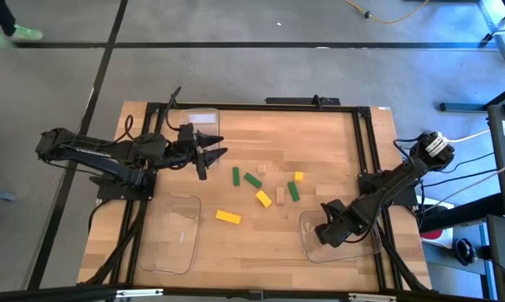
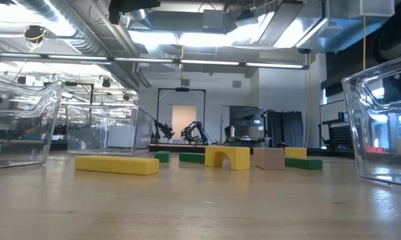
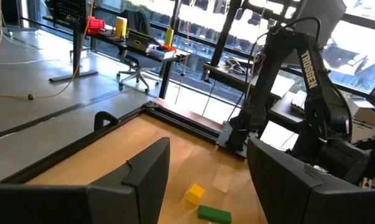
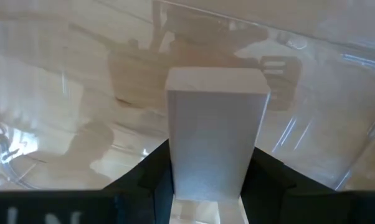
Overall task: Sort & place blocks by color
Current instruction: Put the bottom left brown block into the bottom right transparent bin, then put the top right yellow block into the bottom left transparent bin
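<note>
- High view: I am reaching my right gripper [image 1: 330, 233] into a clear tray [image 1: 353, 245]; my left gripper [image 1: 209, 151] is hovering by the far tray [image 1: 204, 119], with blocks [image 1: 252, 179] lying mid-counter [image 1: 236, 243].
- Left wrist view: my jaws are standing wide, empty.
- Right wrist view: my jaws are clamping a tan block [image 4: 215, 134] over the tray.

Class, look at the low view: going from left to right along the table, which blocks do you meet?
Long yellow bar → small green block → green bar → yellow arch block → tan block → small yellow block → green bar at the right.
</note>
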`<state>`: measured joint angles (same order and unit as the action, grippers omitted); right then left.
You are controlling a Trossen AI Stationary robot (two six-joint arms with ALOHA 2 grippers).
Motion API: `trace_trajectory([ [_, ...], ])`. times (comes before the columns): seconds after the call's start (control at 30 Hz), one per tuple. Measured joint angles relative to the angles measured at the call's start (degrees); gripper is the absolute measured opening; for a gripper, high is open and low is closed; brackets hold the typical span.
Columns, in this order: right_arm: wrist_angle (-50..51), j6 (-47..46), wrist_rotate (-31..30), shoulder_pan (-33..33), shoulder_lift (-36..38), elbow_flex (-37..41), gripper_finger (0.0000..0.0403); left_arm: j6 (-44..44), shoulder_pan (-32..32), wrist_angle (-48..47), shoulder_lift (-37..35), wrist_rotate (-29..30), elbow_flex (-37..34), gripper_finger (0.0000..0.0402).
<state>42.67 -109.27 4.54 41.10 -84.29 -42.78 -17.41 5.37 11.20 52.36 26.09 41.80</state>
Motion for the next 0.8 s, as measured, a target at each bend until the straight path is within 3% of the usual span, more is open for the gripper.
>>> trace_trajectory([
  [0.17, 0.0, 0.0, 0.0, 0.1, 0.0, 0.0, 0.0160, 0.0, 0.0, 0.0, 0.0, -1.2, 0.0, 0.0205],
  [0.37, 0.0, 0.4, 1.6, 0.1, 0.0, 0.0, 0.0249, 0.0, 0.0, 0.0, 0.0, -1.2, 0.0, 0.0205],
  [0.5, 0.2, 6.2, 4.1, 0.2, 1.3, -0.8, 0.0297, 0.0, 0.0, 0.0, 0.0, -1.2, 0.0, 0.0205],
  [0.63, 1.6, 13.4, 5.4, 2.0, 6.1, -4.2, 0.0306, 0.0, 0.0, 0.0, 0.0, -1.3, 0.0, 0.0205],
  [0.8, -5.6, 24.1, 0.4, 2.8, 14.4, -9.0, 0.0307, 0.0, 0.0, 0.2, -1.4, -4.0, 0.1, 0.0205],
])
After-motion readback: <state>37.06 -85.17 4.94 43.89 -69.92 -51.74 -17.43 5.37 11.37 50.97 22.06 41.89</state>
